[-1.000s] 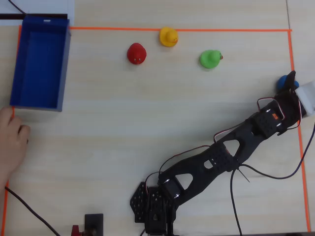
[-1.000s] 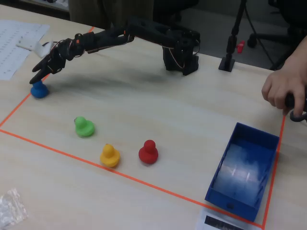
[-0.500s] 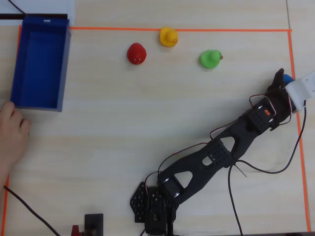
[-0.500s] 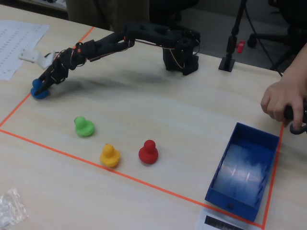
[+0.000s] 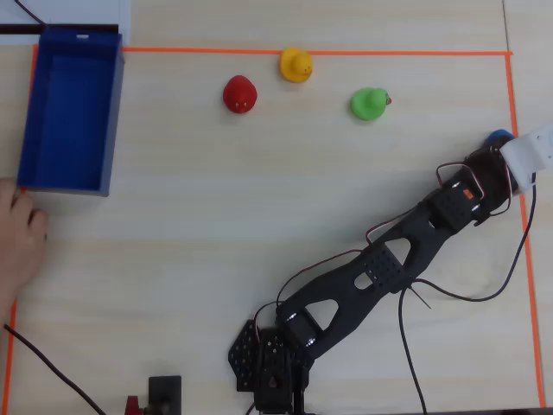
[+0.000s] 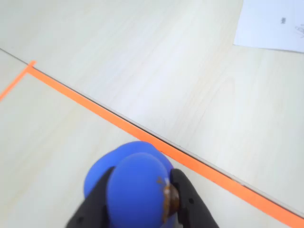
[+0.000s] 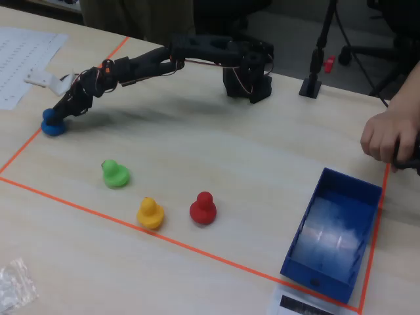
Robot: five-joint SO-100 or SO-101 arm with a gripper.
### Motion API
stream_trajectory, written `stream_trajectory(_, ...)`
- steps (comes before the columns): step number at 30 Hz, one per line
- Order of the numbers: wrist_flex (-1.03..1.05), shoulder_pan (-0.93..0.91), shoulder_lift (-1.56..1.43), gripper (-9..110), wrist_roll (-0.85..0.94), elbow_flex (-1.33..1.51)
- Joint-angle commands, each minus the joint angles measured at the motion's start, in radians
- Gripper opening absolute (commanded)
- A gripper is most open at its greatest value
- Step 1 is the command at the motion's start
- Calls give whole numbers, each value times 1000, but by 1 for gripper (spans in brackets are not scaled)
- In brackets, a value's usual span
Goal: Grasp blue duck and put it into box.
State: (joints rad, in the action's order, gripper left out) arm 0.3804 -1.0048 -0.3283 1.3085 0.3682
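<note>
A light wooden table [image 5: 259, 199] is marked with a rectangle of orange tape [image 5: 320, 52]. A black robot arm [image 5: 380, 268] reaches from its base, at the bottom edge in the overhead view, diagonally up to the right-hand tape line.

At that line sits the blue duck [image 6: 135, 183], right beside the orange tape and just inside it in the wrist view. In the overhead view only a sliver of the blue duck [image 5: 498, 137] shows past the arm's tip; in the fixed view it appears as a small blue lump [image 7: 52, 125] at the end of the arm.

The gripper [image 6: 142, 190] has its two black fingers [image 6: 187, 199] set either side of the duck's head, touching it on both sides, so it is pinching the duck. The duck looks to be on the table surface.

Well away from the duck, along the far tape line in the overhead view, stand a green duck [image 5: 370, 104], then a yellow duck [image 5: 295, 65], then a red duck [image 5: 239, 93], each apart from the others.

The box [image 5: 108, 121], a deep-blue open tray, lies at a corner of the taped area, across from the blue duck. A person's hand [image 5: 19, 242] rests on the table just below the box in the overhead view.
</note>
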Motion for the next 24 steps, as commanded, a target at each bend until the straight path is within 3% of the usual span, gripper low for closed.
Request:
stream_trajectory(1,118,2,-58,0,-92,-140)
stream_trajectory(5,425,32,-262,0,-236,-137)
stream_trajectory(10,808,179,-635,0,-348,75)
stream_trajectory(17,887,534,-1091,0,-491,535)
stream_trajectory(24,1022,948,-1189,0,-641,541)
